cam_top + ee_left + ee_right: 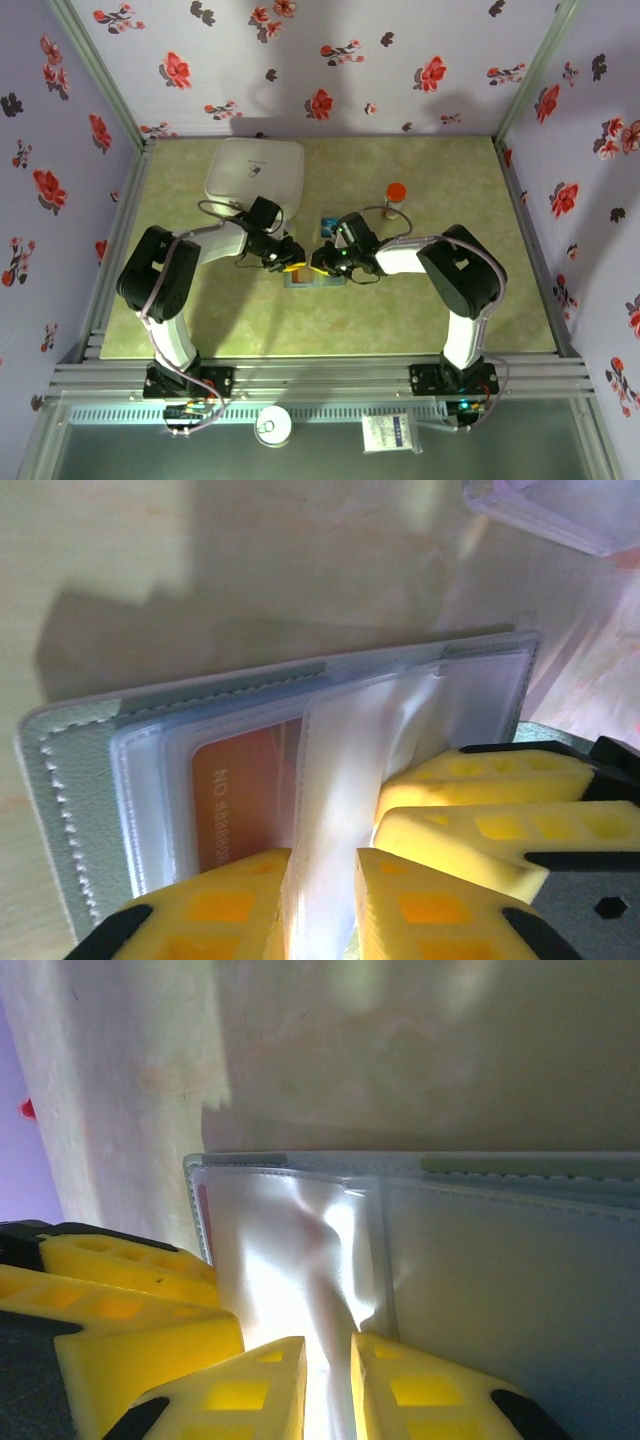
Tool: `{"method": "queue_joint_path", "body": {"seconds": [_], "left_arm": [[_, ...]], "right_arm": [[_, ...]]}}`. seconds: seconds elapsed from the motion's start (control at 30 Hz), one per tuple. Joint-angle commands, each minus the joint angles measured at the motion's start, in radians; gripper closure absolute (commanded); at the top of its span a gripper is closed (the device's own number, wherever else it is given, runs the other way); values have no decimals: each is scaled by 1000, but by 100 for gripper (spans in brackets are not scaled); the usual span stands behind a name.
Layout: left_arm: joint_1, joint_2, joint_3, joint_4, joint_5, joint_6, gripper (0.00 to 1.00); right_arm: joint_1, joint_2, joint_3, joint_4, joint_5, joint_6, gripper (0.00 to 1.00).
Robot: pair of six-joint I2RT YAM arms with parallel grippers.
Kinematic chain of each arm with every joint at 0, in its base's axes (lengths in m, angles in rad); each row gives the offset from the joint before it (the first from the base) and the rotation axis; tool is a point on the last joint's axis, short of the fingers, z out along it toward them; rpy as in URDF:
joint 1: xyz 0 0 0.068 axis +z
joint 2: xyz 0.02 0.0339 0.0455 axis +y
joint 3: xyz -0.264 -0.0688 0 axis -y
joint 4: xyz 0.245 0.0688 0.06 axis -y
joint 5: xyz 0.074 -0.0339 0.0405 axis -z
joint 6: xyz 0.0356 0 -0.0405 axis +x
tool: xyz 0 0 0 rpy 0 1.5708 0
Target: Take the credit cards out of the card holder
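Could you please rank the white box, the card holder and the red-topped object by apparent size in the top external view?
1. white box
2. card holder, partly covered
3. red-topped object

On the pale green tabletop (450,300), walled by lilac wallpaper with red flowers (330,50), a large white box (255,172) sits at the far left, an orange-capped post (395,192) stands to its right, and a round white object (272,426) and a small packet (388,433) lie at the near ledge.
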Motion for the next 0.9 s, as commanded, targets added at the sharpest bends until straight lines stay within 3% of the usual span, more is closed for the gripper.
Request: {"method": "queue_joint_path", "body": {"seconds": [0.0,0.3,0.87], "left_arm": [[-8,-19,23,-21,21,-13,78],[-54,-19,102,-95,7,-3,72],[-186,160,293,-124,-40,-15,53]], "right_arm": [[-6,-61,-10,-56,29,-17,78],[-69,-278,-35,-263,160,-107,75],[-185,-430,-103,-340,140,-171,71]]}}
